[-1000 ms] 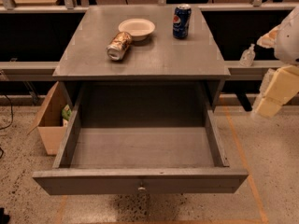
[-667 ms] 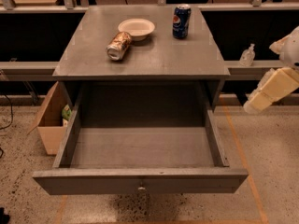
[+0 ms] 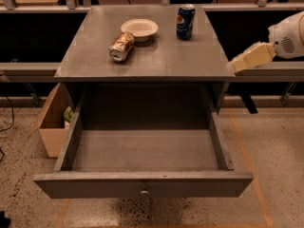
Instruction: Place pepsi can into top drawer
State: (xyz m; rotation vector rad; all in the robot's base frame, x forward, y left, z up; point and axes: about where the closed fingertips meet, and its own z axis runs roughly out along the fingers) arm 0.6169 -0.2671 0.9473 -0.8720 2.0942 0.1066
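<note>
The pepsi can stands upright at the back right of the grey cabinet top. It is dark blue with a silver top. The top drawer is pulled wide open towards me and holds nothing; its small round knob is at the middle of the front panel. My gripper, cream coloured, reaches in from the right and hovers at the right edge of the cabinet top, level with its front corner. It is to the right of the can and nearer to me, not touching it. It holds nothing that I can see.
A brown-gold can lies on its side at the left of the cabinet top, next to a white bowl. A cardboard box stands on the floor at the left. A rail runs behind the cabinet.
My arm has swung away from me and a little to the left, from beside the cabinet's near right to the right edge of the top. The can and the drawer have not moved.
</note>
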